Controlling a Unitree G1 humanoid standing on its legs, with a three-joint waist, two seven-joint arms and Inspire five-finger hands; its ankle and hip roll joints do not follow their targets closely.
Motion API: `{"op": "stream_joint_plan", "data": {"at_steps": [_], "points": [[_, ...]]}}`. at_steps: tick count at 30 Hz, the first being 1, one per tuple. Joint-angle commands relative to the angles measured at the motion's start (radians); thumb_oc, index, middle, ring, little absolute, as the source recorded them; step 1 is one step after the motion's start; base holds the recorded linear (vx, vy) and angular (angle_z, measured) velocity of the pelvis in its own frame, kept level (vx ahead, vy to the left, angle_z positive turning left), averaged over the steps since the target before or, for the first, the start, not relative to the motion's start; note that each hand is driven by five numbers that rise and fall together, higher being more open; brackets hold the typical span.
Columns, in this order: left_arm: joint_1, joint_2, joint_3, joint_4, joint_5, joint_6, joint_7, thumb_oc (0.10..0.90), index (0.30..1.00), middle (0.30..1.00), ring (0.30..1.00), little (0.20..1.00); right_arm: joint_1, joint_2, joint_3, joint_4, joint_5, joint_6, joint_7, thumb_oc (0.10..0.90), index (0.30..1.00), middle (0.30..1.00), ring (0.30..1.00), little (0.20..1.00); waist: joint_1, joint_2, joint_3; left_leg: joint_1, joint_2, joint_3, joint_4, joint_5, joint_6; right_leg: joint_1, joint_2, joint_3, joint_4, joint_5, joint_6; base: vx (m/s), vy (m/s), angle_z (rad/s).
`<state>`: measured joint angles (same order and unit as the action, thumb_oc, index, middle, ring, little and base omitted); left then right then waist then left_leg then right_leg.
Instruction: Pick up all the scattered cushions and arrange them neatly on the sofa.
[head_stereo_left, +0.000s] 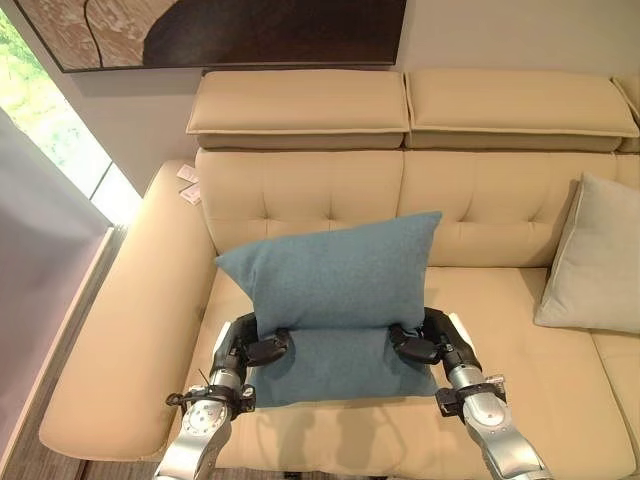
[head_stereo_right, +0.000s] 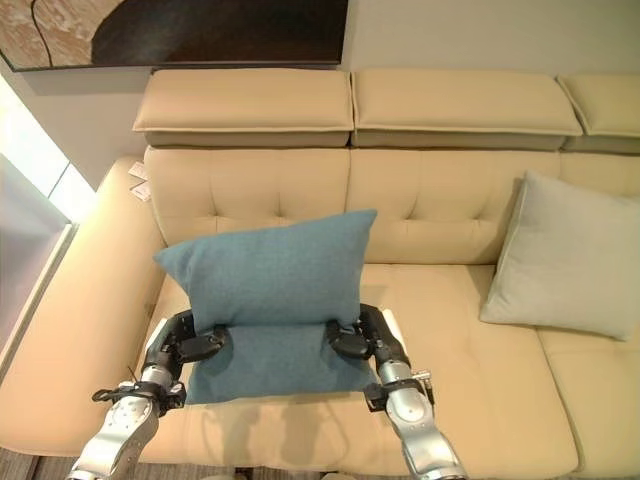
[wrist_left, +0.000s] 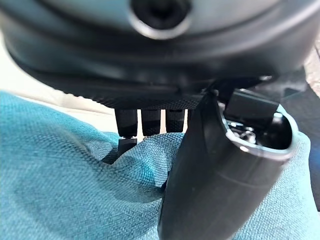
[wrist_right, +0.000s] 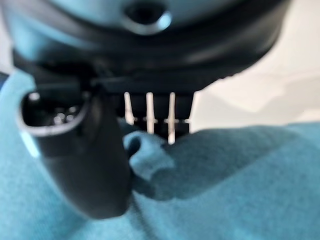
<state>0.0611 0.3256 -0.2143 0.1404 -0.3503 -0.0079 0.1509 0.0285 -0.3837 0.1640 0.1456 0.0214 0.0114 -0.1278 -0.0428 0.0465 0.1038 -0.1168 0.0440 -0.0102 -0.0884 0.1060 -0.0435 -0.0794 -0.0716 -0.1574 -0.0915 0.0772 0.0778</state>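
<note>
- My left hand pinches the left side of the teal cushion, thumb on top and fingers curled under the cloth.
- My right hand pinches the right side the same way, so the cushion stays level.
- The cushion is held bent above the sofa seat, its top leaning toward the backrest, so it can sit upright.
- A grey cushion already leans far right.
</note>
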Motion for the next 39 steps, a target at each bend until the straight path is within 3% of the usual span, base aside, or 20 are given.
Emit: {"op": "stream_joint_plan", "data": {"at_steps": [1, 8, 16, 21, 26, 39], "points": [[-0.216, -0.007, -0.002, -0.078, 0.002, -0.204, 0.018, 0.400, 0.300, 0.300, 0.300, 0.300, -0.197, -0.013, 0.006, -0.062, 0.001, -0.148, -0.065, 0.400, 0.300, 0.300, 0.300, 0.300, -0.006, -0.012, -0.007, 0.023, -0.021, 0.019, 0.001, -0.128, 0.004, -0.048, 0.009, 0.058, 0.004, -0.104, 0.039, -0.10, -0.014, -0.02], [-0.389, -0.015, -0.062, 0.030, -0.018, -0.229, 0.082, 0.400, 0.300, 0.300, 0.300, 0.300, -0.378, -0.019, 0.069, 0.028, -0.008, -0.150, -0.128, 0.400, 0.300, 0.300, 0.300, 0.300, -0.006, -0.005, 0.018, -0.104, -0.025, 0.018, 0.001, -0.087, -0.006, -0.171, 0.011, 0.060, 0.004, -0.068, 0.037, -0.10, -0.020, -0.02], [-0.678, 0.019, -0.106, 0.220, -0.061, -0.275, 0.183, 0.400, 0.300, 0.300, 0.300, 0.300, -0.675, -0.021, 0.126, 0.200, 0.015, -0.162, -0.228, 0.400, 0.300, 0.300, 0.300, 0.300, 0.000, 0.005, 0.032, -0.270, -0.032, 0.013, 0.001, -0.039, -0.026, -0.324, -0.001, 0.064, 0.004, -0.030, 0.035, -0.04, -0.012, -0.02], [-0.825, 0.041, -0.122, 0.298, -0.099, -0.300, 0.224, 0.400, 0.300, 0.300, 0.300, 0.300, -0.832, -0.035, 0.149, 0.281, 0.024, -0.166, -0.278, 0.400, 0.300, 0.300, 0.300, 0.300, 0.006, 0.006, 0.052, -0.306, -0.033, 0.015, 0.001, -0.025, -0.032, -0.364, -0.001, 0.066, 0.005, -0.023, 0.036, -0.02, -0.007, -0.03], [-1.081, 0.098, -0.160, 0.390, -0.085, -0.321, 0.293, 0.400, 0.300, 0.300, 0.300, 0.300, -1.062, -0.076, 0.164, 0.350, -0.007, -0.179, -0.383, 0.400, 0.300, 0.300, 0.300, 0.300, 0.010, 0.003, 0.070, -0.340, -0.032, 0.005, 0.001, -0.022, -0.044, -0.405, 0.002, 0.068, 0.007, -0.019, 0.044, -0.01, -0.034, 0.04], [-1.356, 0.112, -0.264, 0.551, 0.034, -0.283, 0.365, 0.400, 0.300, 0.300, 0.300, 0.300, -1.279, -0.115, 0.220, 0.487, -0.077, -0.159, -0.517, 0.400, 0.300, 0.300, 0.300, 0.300, 0.006, 0.008, 0.094, -0.411, -0.035, -0.007, 0.001, -0.006, -0.055, -0.473, 0.003, 0.063, 0.005, -0.004, 0.058, 0.00, -0.019, 0.04]]}}
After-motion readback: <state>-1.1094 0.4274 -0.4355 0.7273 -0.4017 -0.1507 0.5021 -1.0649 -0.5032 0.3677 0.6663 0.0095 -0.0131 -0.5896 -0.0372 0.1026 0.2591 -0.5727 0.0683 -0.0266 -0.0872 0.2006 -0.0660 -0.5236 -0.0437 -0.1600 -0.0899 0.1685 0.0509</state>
